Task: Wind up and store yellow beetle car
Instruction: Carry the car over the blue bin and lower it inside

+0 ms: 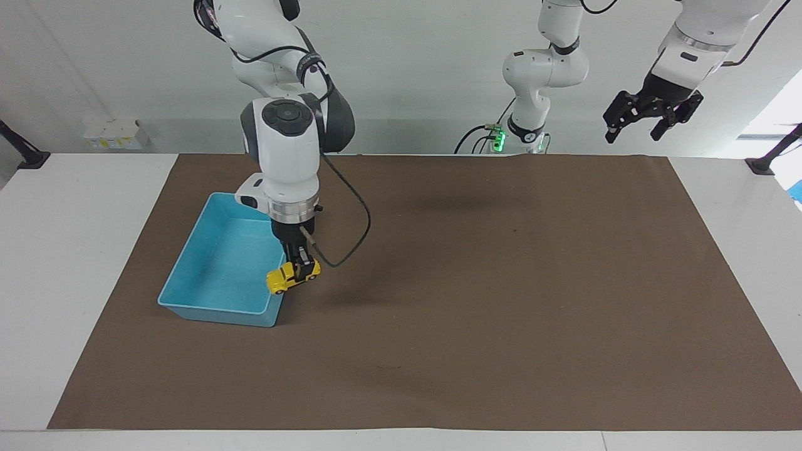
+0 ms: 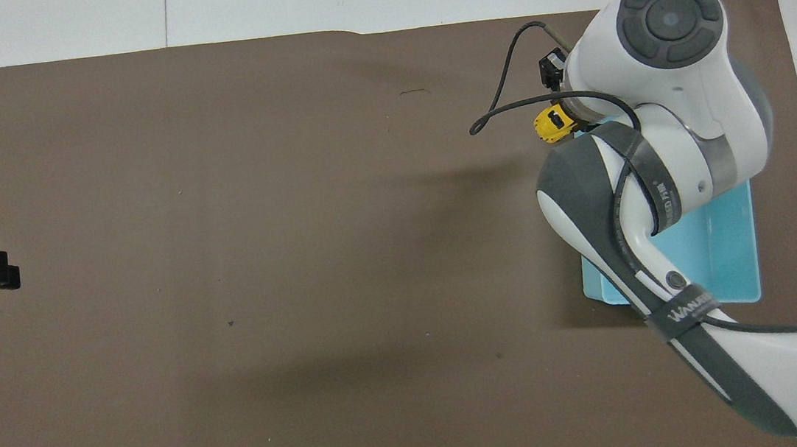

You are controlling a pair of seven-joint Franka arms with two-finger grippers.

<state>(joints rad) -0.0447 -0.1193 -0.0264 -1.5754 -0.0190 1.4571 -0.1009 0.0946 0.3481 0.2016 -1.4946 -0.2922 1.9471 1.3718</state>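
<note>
Gripping yellow beetle car (image 1: 286, 278), right claw (image 1: 306, 272) hidden overhead.

Right hand (image 1: 302, 273) pointing down, clamped shut (raised), left hand (image 1: 651, 116) open, waiting high

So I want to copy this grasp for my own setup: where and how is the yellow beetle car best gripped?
Across its narrow body, near one end, coming straight down from above. The right gripper holds the yellow beetle car that way now: jaws shut on its sides, the rest of the body sticking out tilted down over the blue bin's wall. The flat sides suit the jaws; the rounded roof would not.
</note>
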